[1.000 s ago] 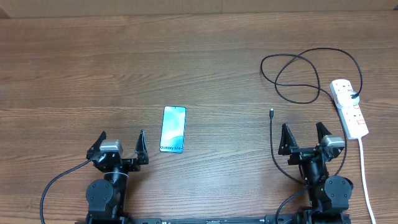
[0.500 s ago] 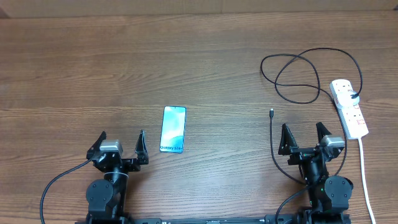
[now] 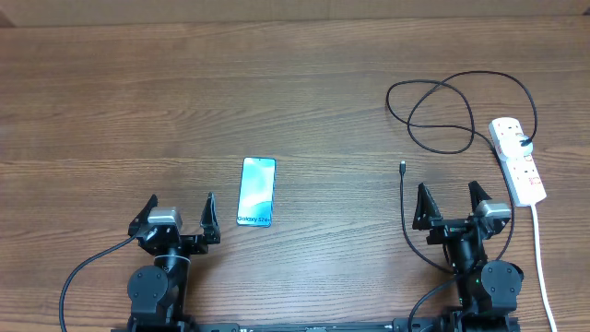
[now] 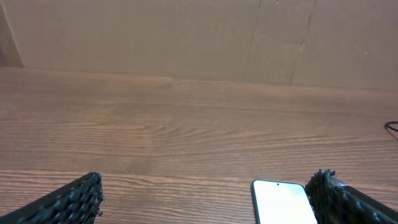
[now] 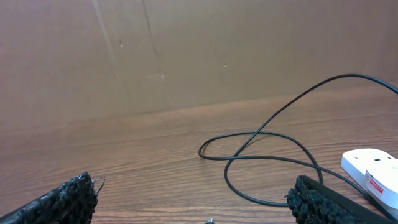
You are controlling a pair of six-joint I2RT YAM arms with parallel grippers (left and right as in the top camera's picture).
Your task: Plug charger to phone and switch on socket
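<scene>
I count one phone (image 3: 257, 192) on my tabletop (image 3: 184, 92), one black charger (image 3: 403, 194), one white socket (image 3: 518, 161) with one thick white cord (image 3: 544, 267), and two tools: my left tool (image 3: 181, 198), my right tool (image 3: 449, 187).

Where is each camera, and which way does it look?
Overhead: above the table, looking down; both arms show, left gripper and right gripper open.
Left wrist: on the left arm, looking forward over the table; own fingers at bottom corners.
Right wrist: same on the right arm; own fingers likewise.
Shared: overhead and left wrist see the phone; overhead and right wrist, charger and socket.
</scene>
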